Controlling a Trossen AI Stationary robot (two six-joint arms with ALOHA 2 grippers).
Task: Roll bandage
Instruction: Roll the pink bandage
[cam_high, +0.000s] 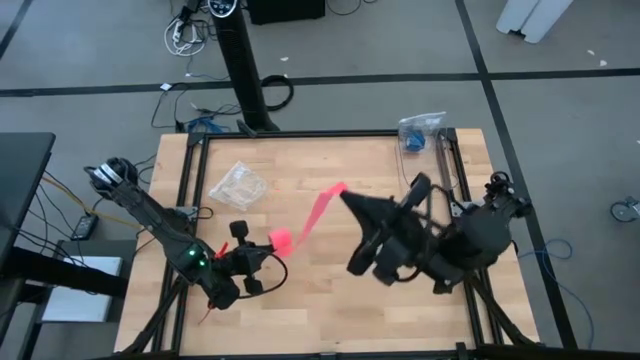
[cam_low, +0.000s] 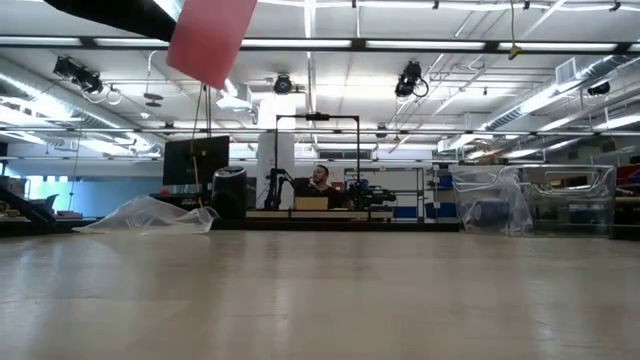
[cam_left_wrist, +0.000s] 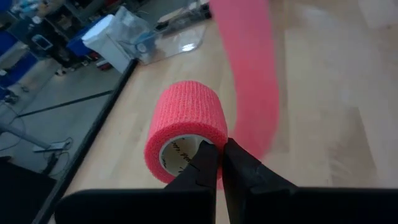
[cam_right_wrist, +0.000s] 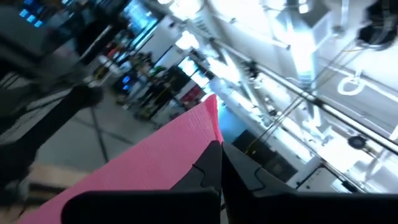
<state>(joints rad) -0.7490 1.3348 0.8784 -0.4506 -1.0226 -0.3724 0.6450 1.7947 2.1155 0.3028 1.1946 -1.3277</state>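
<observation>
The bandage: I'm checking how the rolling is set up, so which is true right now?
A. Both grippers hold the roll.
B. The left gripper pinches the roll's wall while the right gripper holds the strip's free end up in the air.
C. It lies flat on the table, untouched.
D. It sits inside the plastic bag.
B: the left gripper is shut on the rim of the bandage roll, and the right gripper pinches the strip's raised free end.

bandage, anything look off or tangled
Nothing stands out. The bandage runs as a straight strip in the air from the roll in the left pincer to the right pincer, with no twist visible.
</observation>
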